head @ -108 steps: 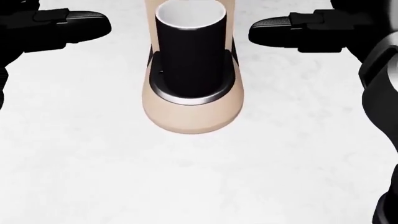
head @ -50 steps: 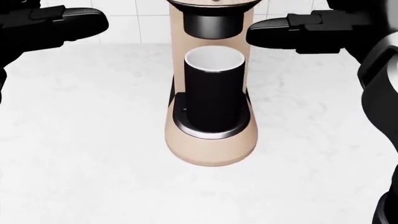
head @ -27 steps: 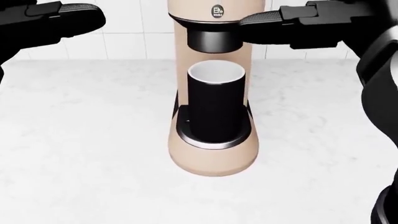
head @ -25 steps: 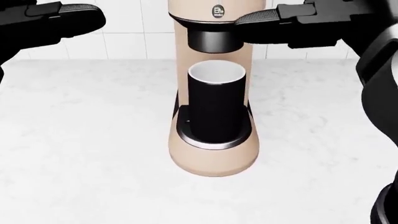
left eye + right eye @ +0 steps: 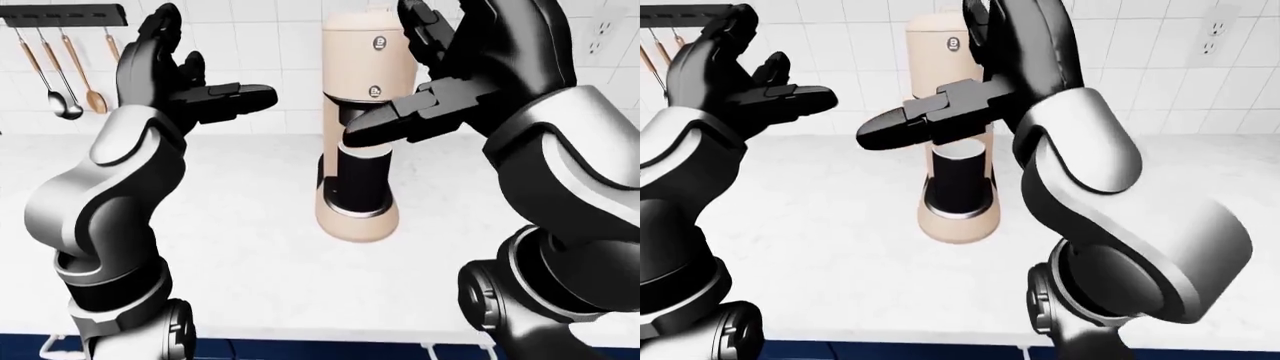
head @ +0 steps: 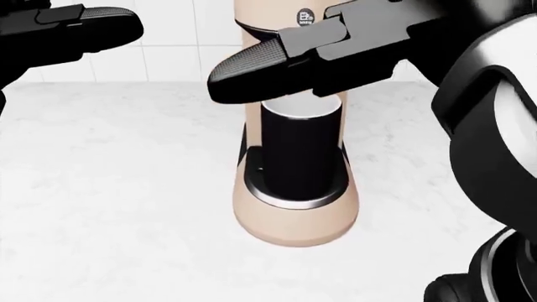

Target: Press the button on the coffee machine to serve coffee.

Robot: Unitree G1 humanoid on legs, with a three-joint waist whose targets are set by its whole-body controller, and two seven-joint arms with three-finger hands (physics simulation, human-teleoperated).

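**Supervisor:** How far are you with the coffee?

**Operator:** I judge that the press is not made yet. The coffee machine (image 5: pixel 365 112) stands on the white tabletop (image 5: pixel 250 247), at about 12 o'clock from me in the left-eye view, with a black cup (image 6: pixel 300 148) in its base. My right hand (image 5: pixel 455 82) is raised before the upper body of the machine, fingers spread apart and holding nothing. One long finger (image 6: pixel 260 69) points toward 9 o'clock and crosses over the top of the cup in the head view.

**Supervisor:** And the button?

**Operator:** I see a small round mark (image 5: pixel 379 43) high on the machine and a second one (image 5: pixel 374 92) lower. Which of them is the button, I cannot say. No fingertip seems to touch either mark, so what is left is to bring a finger onto the right one and push.

**Supervisor:** The other hand?

**Operator:** My left hand (image 5: pixel 175 75) is at about 10 o'clock, open and empty, well apart from the machine.

**Supervisor:** What is hard to see?

**Operator:** My right hand hides the spout and the cup's rim in the head view, so I cannot tell if any coffee is inside. The top of the machine is cut off there too.
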